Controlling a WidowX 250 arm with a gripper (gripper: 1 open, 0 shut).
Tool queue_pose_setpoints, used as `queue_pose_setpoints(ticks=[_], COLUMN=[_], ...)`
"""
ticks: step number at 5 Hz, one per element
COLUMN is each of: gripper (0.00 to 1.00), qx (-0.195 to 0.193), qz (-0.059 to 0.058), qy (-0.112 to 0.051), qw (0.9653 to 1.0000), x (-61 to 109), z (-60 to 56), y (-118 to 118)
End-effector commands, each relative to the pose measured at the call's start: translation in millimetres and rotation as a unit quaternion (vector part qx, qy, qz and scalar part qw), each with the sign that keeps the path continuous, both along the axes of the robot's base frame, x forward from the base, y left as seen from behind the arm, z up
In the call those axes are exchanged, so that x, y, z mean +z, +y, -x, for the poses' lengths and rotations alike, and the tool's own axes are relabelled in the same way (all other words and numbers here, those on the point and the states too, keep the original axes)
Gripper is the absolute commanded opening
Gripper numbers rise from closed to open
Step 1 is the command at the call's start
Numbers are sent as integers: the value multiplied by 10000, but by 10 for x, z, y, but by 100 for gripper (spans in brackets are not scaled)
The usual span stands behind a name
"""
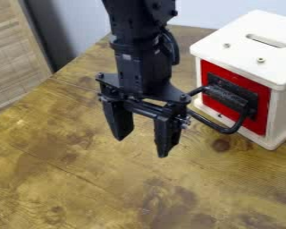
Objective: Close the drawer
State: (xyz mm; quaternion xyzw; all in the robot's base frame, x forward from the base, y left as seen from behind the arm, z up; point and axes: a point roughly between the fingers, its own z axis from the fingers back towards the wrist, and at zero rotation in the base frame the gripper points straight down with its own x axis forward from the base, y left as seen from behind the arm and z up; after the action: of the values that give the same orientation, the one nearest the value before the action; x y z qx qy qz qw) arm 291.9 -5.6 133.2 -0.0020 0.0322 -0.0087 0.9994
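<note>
A small white box point(253, 45) stands at the right of the wooden table. Its front holds the drawer point(235, 98), red-fronted with a black panel and a black loop handle point(214, 116) that sticks out toward the left front. My gripper point(142, 131) hangs just left of the handle, its black fingers point(117, 121) pointing down and spread apart, with nothing between them. The right finger stands close beside the handle loop; I cannot tell whether they touch. How far the drawer stands out of the box is hard to judge.
The white box's top has a slot point(268, 40) and small screws. The wooden table point(74, 179) stretches left and front of the gripper. A slatted wooden panel point(12, 54) stands at the far left. The table's back edge runs behind the arm.
</note>
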Motion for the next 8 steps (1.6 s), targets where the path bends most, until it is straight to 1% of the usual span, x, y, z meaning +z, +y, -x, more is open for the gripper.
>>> queue_pose_setpoints(ticks=[1, 2, 5, 6, 8], gripper=[100, 100, 100, 100, 100], qx=[-32, -67, -147, -136, -275], qz=[-17, -31, 28, 62, 145], qy=[22, 37, -157, -173, -92], qw=[10000, 10000, 9998, 9997, 9995], x=[40, 88, 299, 324, 310], z=[12, 23, -31, -40, -38], y=[8, 16, 41, 58, 55])
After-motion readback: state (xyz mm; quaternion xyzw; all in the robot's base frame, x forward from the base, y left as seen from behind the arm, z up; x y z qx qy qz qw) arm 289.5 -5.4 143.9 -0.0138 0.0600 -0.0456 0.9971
